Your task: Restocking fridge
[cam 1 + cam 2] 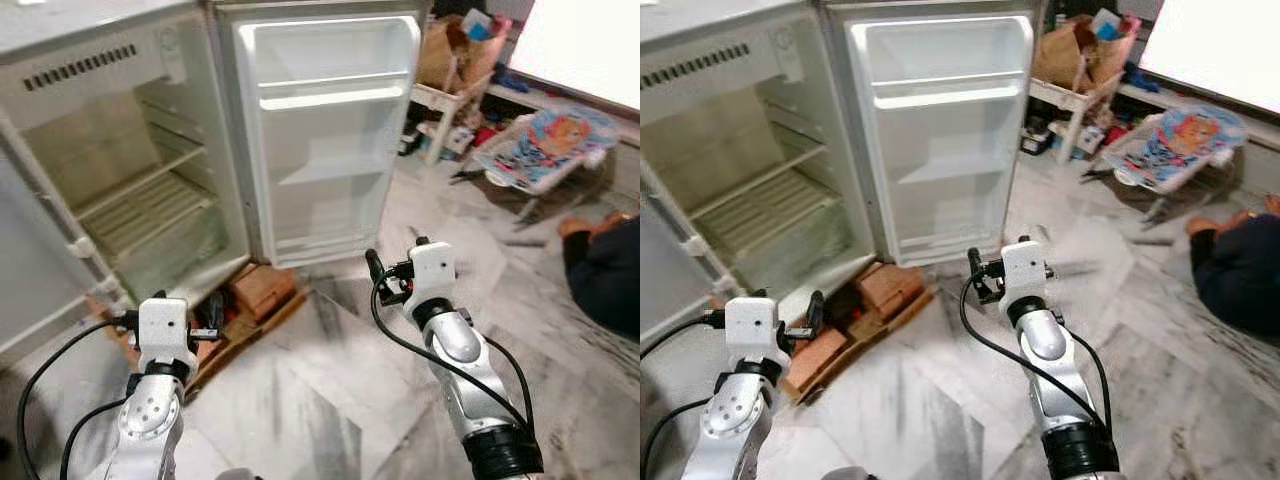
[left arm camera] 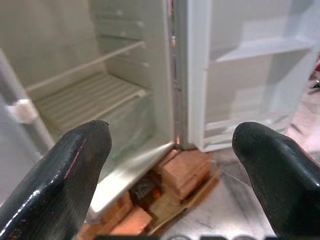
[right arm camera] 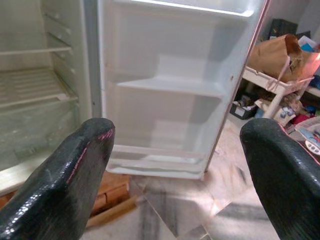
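**No legible text**

No words, brands, numbers or signs can be read. A colourful printed picture is carried on the baby bouncer, but no lettering can be made out on it. The fridge surfaces are seen as plain.

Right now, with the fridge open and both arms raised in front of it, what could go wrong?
1. The fridge sits on stacked bricks and boards; nudging it might make it rock.
2. The open door hangs close ahead of the right gripper, so a forward reach may strike it.
3. Both the right and left gripper are open and hold nothing to stock.
4. A person sits nearby on the floor.
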You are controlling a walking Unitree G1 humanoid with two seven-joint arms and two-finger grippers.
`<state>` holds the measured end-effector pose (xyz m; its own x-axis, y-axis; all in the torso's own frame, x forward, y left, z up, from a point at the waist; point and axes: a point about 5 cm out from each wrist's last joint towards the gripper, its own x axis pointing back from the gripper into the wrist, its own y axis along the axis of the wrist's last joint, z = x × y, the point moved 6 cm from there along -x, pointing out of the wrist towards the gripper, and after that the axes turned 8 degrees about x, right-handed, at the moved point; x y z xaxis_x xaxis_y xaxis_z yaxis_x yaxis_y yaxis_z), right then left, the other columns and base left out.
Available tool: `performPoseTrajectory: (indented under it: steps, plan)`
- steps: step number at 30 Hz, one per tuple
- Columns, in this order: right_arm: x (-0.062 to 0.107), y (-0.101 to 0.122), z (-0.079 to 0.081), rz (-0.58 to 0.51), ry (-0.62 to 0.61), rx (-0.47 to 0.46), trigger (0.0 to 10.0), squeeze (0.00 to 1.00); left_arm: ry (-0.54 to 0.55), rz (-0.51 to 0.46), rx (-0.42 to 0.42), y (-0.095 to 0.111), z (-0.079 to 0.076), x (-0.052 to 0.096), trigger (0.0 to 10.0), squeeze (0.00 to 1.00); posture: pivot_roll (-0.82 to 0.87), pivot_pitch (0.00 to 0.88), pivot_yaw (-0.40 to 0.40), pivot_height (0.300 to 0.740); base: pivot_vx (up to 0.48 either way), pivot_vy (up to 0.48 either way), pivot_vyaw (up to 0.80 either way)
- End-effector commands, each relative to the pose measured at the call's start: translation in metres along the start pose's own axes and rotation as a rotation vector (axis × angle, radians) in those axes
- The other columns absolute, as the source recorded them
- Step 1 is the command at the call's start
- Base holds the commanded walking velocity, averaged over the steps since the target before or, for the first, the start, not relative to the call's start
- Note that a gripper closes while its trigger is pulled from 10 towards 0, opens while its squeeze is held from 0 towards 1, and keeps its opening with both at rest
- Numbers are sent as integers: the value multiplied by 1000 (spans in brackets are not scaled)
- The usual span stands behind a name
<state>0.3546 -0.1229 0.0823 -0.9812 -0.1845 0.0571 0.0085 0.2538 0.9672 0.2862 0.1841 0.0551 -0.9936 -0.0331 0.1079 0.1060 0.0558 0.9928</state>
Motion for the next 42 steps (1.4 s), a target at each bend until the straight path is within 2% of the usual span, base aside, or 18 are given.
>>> performPoseTrajectory:
  steps: [1, 5, 9, 12, 15, 17, 19, 22, 32, 42]
  plan:
    - [1, -7, -12, 21, -50, 21, 10000, 0, -21, -11, -5, 4, -3, 3, 10000, 0, -15, 0, -1, 740, 0, 0, 0]
    - [8, -16, -15, 49, -63, -14, 10000, 0, -56, -20, -7, 10, -6, 0, 10000, 0, -34, 3, 15, 740, 0, 0, 0]
    - [13, -12, -15, 12, -72, -9, 10000, 0, -68, -29, -25, 13, -7, -5, 10000, 0, -56, 5, 34, 740, 0, 0, 0]
    - [16, -9, -17, -7, -76, -13, 10000, 0, -105, -23, -23, 15, -14, -8, 10000, 0, -71, 8, 50, 740, 0, 0, 0]
    - [16, -13, -21, 11, -88, -17, 10000, 0, -158, -40, -69, 22, -23, -13, 10000, 0, -61, 8, 43, 740, 0, 0, 0]
    - [14, -10, -21, 3, -81, -10, 10000, 0, -177, -58, -79, 28, -25, -16, 10000, 0, -60, 16, 41, 740, 0, 0, -538]
    - [12, -5, -22, -11, -72, 5, 10000, 0, -165, -67, -82, 32, -21, -18, 10000, 0, -59, 22, 42, 740, 126, 0, -750]
    - [10, -3, -25, -14, -78, 6, 10000, 0, -136, -57, -68, 28, -16, -18, 10000, 0, -64, 29, 46, 740, 314, 0, -800]
    - [7, -4, -24, -11, -85, 4, 10000, 0, -182, -44, -64, 22, -32, -17, 10000, 0, -77, 31, 52, 740, 373, -80, -800]
    - [2, 4, -26, -29, -86, 12, 10000, 0, -185, -61, -74, 29, -30, -25, 10000, 0, -89, 41, 53, 740, 394, -269, -800]
